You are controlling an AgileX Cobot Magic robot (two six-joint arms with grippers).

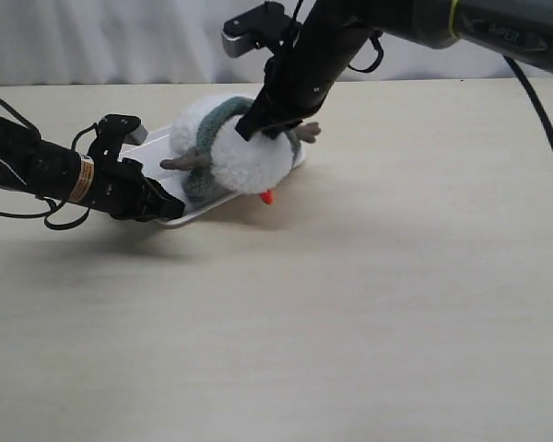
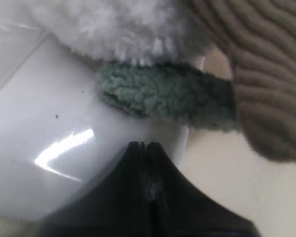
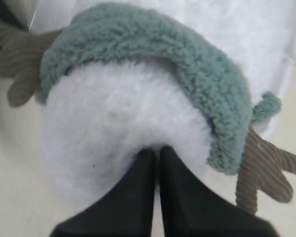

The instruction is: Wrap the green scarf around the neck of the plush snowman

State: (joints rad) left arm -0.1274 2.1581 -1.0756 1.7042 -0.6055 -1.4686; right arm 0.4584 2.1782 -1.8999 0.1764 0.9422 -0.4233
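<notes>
right gripper (image 3: 157, 151) is clenching into fluffy white plush snowman (image 1: 249, 166), left gripper (image 2: 145, 146) clenching empty beside it; right gripper is moving fast, fuzzy grey-green knit scarf (image 3: 187, 64) is lying loose around neck.

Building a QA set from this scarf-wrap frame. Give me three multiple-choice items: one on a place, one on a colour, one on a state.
1. Where does the plush snowman lie?
A. on the white tray
B. on the bare table
C. lifted in the air

2. What colour is its nose?
A. blue
B. orange
C. black

3. How do the left fingers stand?
A. wide open
B. shut, with nothing between them
C. clamped on a twig arm

Answers:
1 A: the exterior view shows the toy resting on the tray.
2 B: the small cone at the toy's front edge is orange.
3 B: in the left wrist view the tips meet with nothing between them.
</notes>
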